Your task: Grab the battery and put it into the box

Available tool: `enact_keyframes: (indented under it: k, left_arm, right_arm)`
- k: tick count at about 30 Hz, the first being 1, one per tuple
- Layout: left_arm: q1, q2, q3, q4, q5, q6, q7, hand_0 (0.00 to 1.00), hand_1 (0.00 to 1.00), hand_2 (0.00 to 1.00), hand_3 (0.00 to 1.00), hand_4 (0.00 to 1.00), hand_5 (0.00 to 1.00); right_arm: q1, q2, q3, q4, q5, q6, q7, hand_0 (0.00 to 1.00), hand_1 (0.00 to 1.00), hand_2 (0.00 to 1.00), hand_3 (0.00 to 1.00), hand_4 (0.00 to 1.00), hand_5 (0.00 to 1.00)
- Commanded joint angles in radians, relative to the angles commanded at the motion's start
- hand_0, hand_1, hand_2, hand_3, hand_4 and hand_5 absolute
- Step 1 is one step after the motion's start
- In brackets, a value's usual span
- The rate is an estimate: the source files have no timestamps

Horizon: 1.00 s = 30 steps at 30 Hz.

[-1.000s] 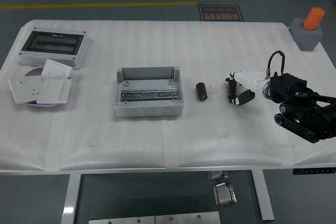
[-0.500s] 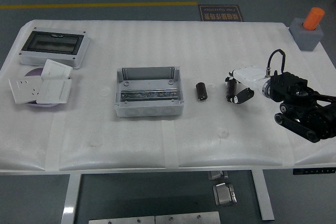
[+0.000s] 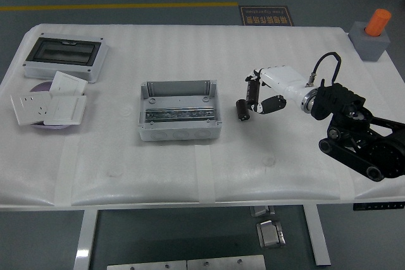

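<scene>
A small black cylindrical battery (image 3: 242,110) lies on the white table just right of the open grey box (image 3: 180,110). The box holds a metal rail and no battery. My right hand (image 3: 258,95), white with black fingers, reaches in from the right and hovers just right of and above the battery. Its fingers hold another black battery. The left arm is out of view.
A grey enclosure with a dark window (image 3: 64,57) stands at the back left. White socket plates (image 3: 49,105) lie on a purple disc at the left. A grey block with an orange cylinder (image 3: 373,35) stands at the back right corner.
My right hand has moved left across the table, from well right of the battery to right beside it. The battery on the table and the box have not moved.
</scene>
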Motion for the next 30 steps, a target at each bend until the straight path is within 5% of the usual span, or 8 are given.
enact_keyframes:
  k: [5, 9, 11, 15, 16, 21, 22, 30]
  left_arm:
    - [0.009, -0.008, -0.001, 0.0, -0.001, 0.001, 0.004, 0.601, 0.643, 0.507, 0.557, 0.608, 0.242]
    - [0.013, -0.009, 0.0, 0.0, -0.003, 0.0, 0.006, 0.601, 0.643, 0.507, 0.557, 0.608, 0.242]
    - [0.013, -0.007, 0.0, 0.0, -0.003, -0.001, 0.006, 0.6, 0.643, 0.506, 0.557, 0.61, 0.246]
    - [0.012, -0.005, 0.001, 0.0, -0.004, -0.002, 0.007, 0.6, 0.643, 0.506, 0.557, 0.61, 0.246]
    - [0.012, -0.005, 0.003, 0.0, -0.005, -0.002, 0.006, 0.6, 0.643, 0.504, 0.555, 0.615, 0.248]
    - [0.008, -0.005, 0.006, 0.0, -0.01, -0.004, 0.007, 0.6, 0.643, 0.504, 0.555, 0.615, 0.248]
    - [0.008, -0.005, 0.008, 0.0, -0.012, -0.004, 0.006, 0.6, 0.643, 0.501, 0.554, 0.617, 0.249]
    - [0.006, -0.004, 0.012, 0.0, -0.014, -0.007, 0.007, 0.6, 0.643, 0.493, 0.553, 0.619, 0.246]
  right_arm:
    - [-0.042, 0.094, 0.084, 0.083, -0.004, -0.041, 0.005, 0.653, 0.604, 0.56, 0.651, 0.679, 0.264]
    - [-0.066, 0.167, 0.101, 0.069, -0.005, -0.066, 0.009, 0.653, 0.604, 0.56, 0.651, 0.679, 0.264]
    - [-0.07, 0.188, 0.094, 0.053, -0.008, -0.069, 0.008, 0.676, 0.63, 0.64, 0.662, 0.701, 0.292]
    - [-0.068, 0.205, 0.081, 0.026, -0.018, -0.068, 0.004, 0.676, 0.63, 0.64, 0.662, 0.701, 0.292]
    - [-0.067, 0.207, 0.08, 0.021, -0.021, -0.066, 0.003, 0.857, 0.792, 0.804, 0.856, 0.856, 0.426]
    - [-0.061, 0.21, 0.075, -0.002, -0.029, -0.055, 0.0, 0.857, 0.792, 0.804, 0.856, 0.856, 0.426]
    - [-0.06, 0.21, 0.073, -0.005, -0.03, -0.053, -0.001, 0.998, 0.885, 0.907, 0.998, 0.956, 0.496]
    - [-0.054, 0.205, 0.054, -0.029, -0.024, -0.043, -0.005, 0.998, 0.91, 0.928, 0.998, 0.998, 0.553]
